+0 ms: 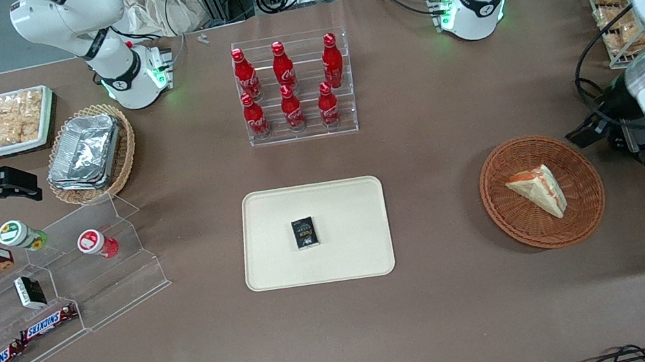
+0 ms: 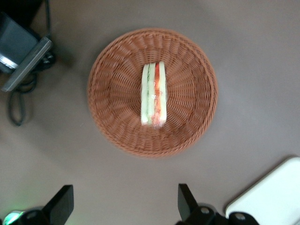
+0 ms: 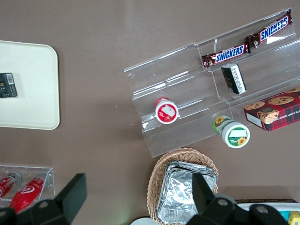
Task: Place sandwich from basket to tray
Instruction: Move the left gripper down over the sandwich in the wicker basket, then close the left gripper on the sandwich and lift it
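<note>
So, sandwich point(image 2: 153, 94): lying in the basket point(image 2: 112, 117).
gripper point(image 2: 125, 206): fingers apart, probably hovering above the basket.
tray point(image 1: 339, 204): holds a small dark packet point(image 1: 305, 233).

One sandwich point(image 1: 539, 189) in one basket point(image 1: 582, 164), one tray point(image 1: 339, 204) bearing one black packet point(image 1: 305, 233), six cola bottles point(image 1: 287, 85), two Snickers bars point(image 1: 22, 342), one claw point(image 2: 124, 206) overhead.
</note>
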Tool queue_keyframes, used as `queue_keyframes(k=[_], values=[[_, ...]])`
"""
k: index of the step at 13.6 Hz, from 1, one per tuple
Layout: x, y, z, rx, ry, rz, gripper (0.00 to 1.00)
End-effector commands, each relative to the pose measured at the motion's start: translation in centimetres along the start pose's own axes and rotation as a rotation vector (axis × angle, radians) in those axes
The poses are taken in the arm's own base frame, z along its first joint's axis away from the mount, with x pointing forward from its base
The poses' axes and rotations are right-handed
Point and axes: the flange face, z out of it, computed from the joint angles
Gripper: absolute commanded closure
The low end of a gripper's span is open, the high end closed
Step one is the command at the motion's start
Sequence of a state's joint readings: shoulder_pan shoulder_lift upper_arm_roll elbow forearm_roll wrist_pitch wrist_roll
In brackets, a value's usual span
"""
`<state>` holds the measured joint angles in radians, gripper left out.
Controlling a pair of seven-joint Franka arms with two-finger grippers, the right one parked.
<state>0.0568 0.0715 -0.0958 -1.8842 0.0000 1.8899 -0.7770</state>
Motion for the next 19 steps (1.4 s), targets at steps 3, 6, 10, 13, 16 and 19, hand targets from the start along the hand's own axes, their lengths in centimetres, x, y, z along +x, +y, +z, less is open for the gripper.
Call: queue_keyframes(k=[3,6,10,13,16,19], values=[[0.3,0.4,10.6,-0.019,0.029,-0.093,0.0],[1.1,1.2,14.2,-0.046,0.046,-0.117,0.0],[1.5,1.4,19.1,-0.054,0.044,-0.12,0.0],[1.8,1.4,21.4,-0.046,0.045,-0.115,0.03],[2.8,0.7,22.1,-0.021,0.07,-0.111,0.94],[3.1,1.2,17.8,-0.052,0.105,-0.133,1.0]])
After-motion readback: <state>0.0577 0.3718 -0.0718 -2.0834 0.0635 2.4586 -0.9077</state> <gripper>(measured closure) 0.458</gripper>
